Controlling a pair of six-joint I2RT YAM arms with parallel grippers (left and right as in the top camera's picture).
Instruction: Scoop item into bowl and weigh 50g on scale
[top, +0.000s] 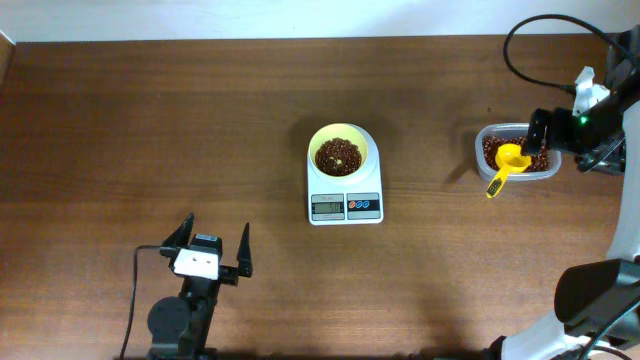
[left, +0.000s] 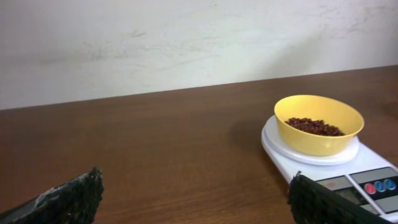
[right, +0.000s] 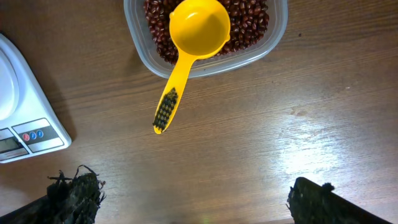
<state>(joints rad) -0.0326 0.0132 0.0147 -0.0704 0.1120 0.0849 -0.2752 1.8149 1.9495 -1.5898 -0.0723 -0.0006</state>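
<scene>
Centre of the overhead view, the pale yellow bowl (top: 339, 150) sits squarely on the platform of the white scale (top: 345, 207), so whatever goes in registers as weight. A shallow heap of red-brown beans (top: 338, 156) covers its bottom. The scale's display (top: 327, 207) faces the lower edge of the frame, but its digits are too small to read, so I cannot tell how near the load is to fifty grams.

At the right edge, well apart from the scale, the clear tub (top: 478, 150) holds the bean supply. The yellow scoop (right: 193, 28) rests with its cup on those beans and its handle leaning out over the rim toward the lower left, free to be pinched.

The right hand (right: 189, 186) hovers over the bare surface (right: 261, 124) just below that handle in its wrist view, fingers spread wide and holding nothing. The left hand (top: 216, 228), at lower left of the overhead view, is likewise spread and empty, parked clear of the scale. Either another scoop is due or the weighing is finished.
</scene>
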